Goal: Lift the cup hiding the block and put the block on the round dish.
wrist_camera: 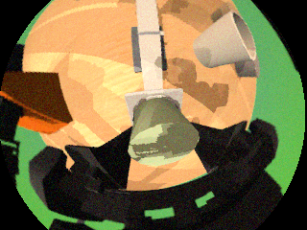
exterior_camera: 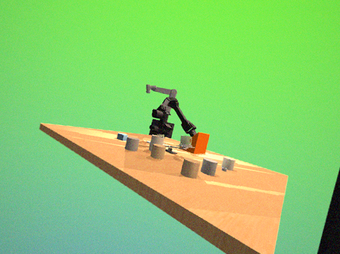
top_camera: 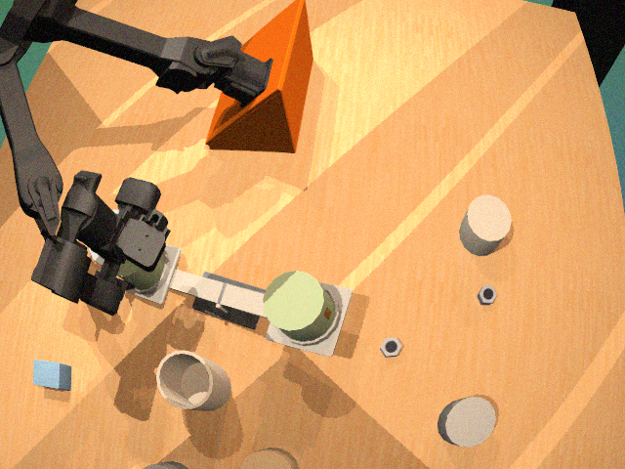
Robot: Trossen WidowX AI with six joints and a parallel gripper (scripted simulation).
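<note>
the gripper (top_camera: 132, 262) is clenched around the left green cup (top_camera: 145, 275) on the left pan of the small balance (top_camera: 236, 297), fingers pressing its sides, as the top view and wrist view show. the cup sits on its pan, not yet lifted. the right green cup (top_camera: 299, 305) stands untouched on the far end of the beam. the block is not visible; it presumably lies under 1 of the 2 cups, and which one cannot be told from here. the round dish cannot be identified with confidence among the pale cylinders on the wooden table (top_camera: 454, 101).

risks, as a judgement: raising the held cup unloads that pan, so the beam may tip and jolt the right green cup, ending the attempt. a skewed pull could drag the pan sideways with the same result. if this cup hides nothing, the 1 permitted lift is spent. an open beige cup (top_camera: 191, 381) stands near, just in front, and an orange wedge (top_camera: 274, 75) sits behind.
</note>
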